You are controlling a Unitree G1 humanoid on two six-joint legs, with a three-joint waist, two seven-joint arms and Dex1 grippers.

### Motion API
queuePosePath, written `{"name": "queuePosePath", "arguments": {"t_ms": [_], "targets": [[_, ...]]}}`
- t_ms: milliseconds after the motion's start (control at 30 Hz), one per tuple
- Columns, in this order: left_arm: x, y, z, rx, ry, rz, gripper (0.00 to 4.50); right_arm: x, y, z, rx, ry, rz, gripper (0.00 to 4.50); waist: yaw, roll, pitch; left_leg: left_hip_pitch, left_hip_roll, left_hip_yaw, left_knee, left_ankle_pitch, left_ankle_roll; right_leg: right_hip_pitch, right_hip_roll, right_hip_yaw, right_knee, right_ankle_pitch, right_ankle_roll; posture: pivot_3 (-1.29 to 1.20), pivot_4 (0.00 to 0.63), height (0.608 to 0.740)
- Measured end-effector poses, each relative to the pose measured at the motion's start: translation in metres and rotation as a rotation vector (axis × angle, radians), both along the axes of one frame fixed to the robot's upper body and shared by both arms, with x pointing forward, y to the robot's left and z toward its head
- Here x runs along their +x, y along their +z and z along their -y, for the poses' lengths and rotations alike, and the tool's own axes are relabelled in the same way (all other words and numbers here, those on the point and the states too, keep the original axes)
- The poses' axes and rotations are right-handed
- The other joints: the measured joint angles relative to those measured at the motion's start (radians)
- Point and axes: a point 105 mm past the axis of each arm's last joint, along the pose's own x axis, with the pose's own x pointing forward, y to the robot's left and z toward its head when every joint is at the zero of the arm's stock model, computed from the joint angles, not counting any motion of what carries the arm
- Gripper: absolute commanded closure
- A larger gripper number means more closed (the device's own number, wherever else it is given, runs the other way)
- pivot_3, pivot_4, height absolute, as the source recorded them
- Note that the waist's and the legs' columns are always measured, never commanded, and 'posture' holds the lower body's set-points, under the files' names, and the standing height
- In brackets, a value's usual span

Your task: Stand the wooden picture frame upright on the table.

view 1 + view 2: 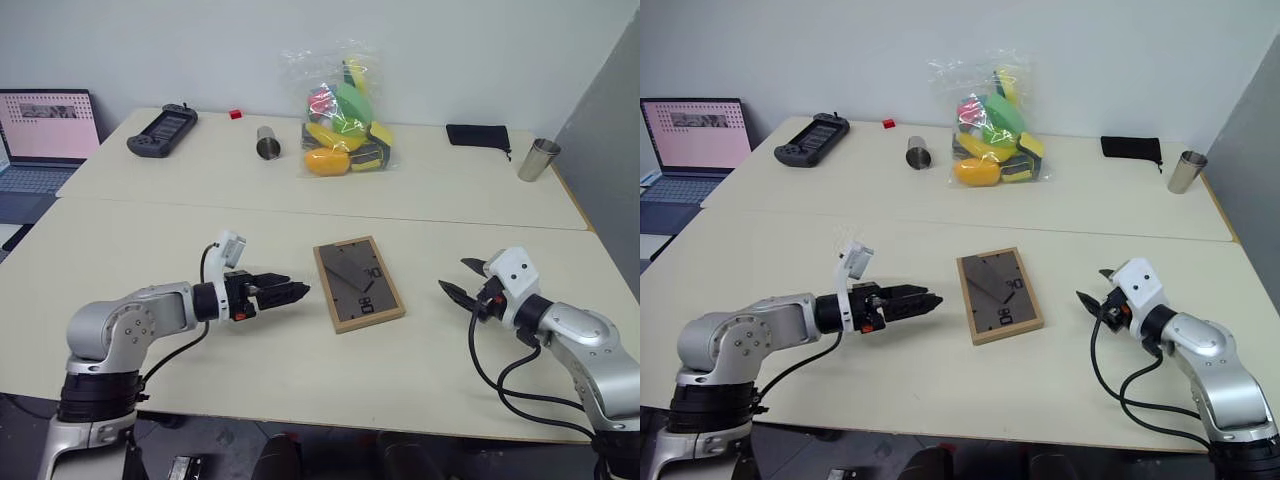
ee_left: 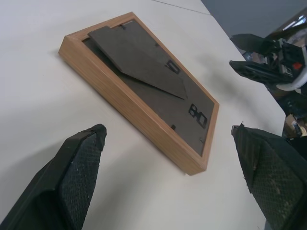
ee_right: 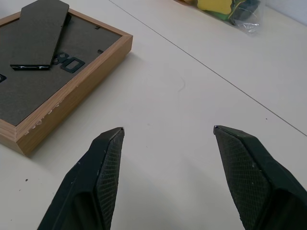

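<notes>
While the frame [image 1: 358, 284] lies flat, back up, mid table [image 1: 300, 380], its long axis runs away from the robot; left gripper [image 1: 293, 291] & right gripper [image 1: 462, 279] flank it, jaws open, empty.

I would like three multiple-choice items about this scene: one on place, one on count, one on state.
1. The wooden picture frame lies:
A. between both grippers
B. beside the laptop
C. inside the plastic bag

2. Metal cups on the table:
A. none
B. two
C. four

3. The frame is:
A. upright
B. flat, back panel up
C. held in the air

Key: 1 A, the left gripper and right gripper flank it. 2 B, one cup lies tipped, one cup stands. 3 B, its dark back faces up.
</notes>
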Motion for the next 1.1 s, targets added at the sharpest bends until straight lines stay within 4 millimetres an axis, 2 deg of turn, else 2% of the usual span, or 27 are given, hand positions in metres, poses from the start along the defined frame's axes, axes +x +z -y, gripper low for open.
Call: {"name": "queuePosePath", "arguments": {"t_ms": [200, 300, 400, 500, 600, 867, 1100], "targets": [[0.0, 0.003, -0.005, -0.013, 0.016, 0.02, 1.93, -0.001, -0.003, -0.002, 0.003, 0.006, -0.007, 1.33, 0.001, 0.0, 0.0, 0.0, 0.0, 0.0, 0.0, 0.0, 0.0, 0.0, 0.0, 0.0, 0.0, 0.0, 0.0, 0.0, 0.15, 0.74], [-0.001, 0.003, -0.004, -0.011, 0.016, 0.024, 2.45, 0.003, -0.004, 0.002, -0.008, -0.009, -0.014, 1.33, 0.001, 0.0, 0.0, 0.0, 0.0, 0.0, 0.0, 0.0, 0.0, 0.0, 0.0, 0.0, 0.0, 0.0, 0.0, 0.0, 0.15, 0.74], [0.002, 0.003, -0.005, 0.004, 0.033, 0.048, 3.19, 0.011, -0.008, 0.007, -0.036, -0.045, -0.019, 1.33, 0.001, 0.0, 0.0, 0.0, 0.0, 0.0, 0.001, 0.0, 0.0, 0.0, 0.0, 0.0, 0.0, 0.001, -0.001, 0.0, 0.15, 0.74], [0.006, 0.004, -0.008, 0.026, 0.055, 0.074, 3.87, 0.016, -0.014, 0.013, -0.037, -0.091, -0.03, 1.8, 0.001, 0.0, 0.0, 0.0, 0.0, 0.0, 0.0, 0.0, 0.0, 0.0, 0.0, 0.0, 0.0, 0.001, -0.001, 0.0, 0.15, 0.74], [0.008, 0.005, -0.008, 0.037, 0.06, 0.094, 4.47, 0.018, -0.015, 0.007, -0.017, -0.087, -0.024, 2.56, 0.001, 0.0, 0.0, 0.0, 0.0, 0.0, 0.0, 0.0, 0.0, 0.0, 0.0, 0.0, 0.0, 0.001, -0.001, 0.0, 0.15, 0.74], [0.008, 0.003, -0.008, 0.054, 0.057, 0.096, 4.5, 0.014, -0.013, -0.014, 0.031, -0.016, -0.021, 4.49, 0.001, 0.0, 0.0, 0.0, 0.0, 0.0, 0.0, 0.0, 0.0, 0.0, 0.0, 0.0, 0.001, 0.001, -0.001, 0.0, 0.15, 0.74], [0.011, -0.004, -0.005, 0.086, 0.054, 0.07, 4.5, 0.016, -0.013, -0.02, 0.01, -0.003, -0.038, 4.49, 0.001, 0.0, 0.0, 0.0, 0.0, 0.0, 0.001, 0.0, 0.0, 0.0, 0.0, 0.0, 0.001, 0.001, -0.001, 0.0, 0.15, 0.74]]}}
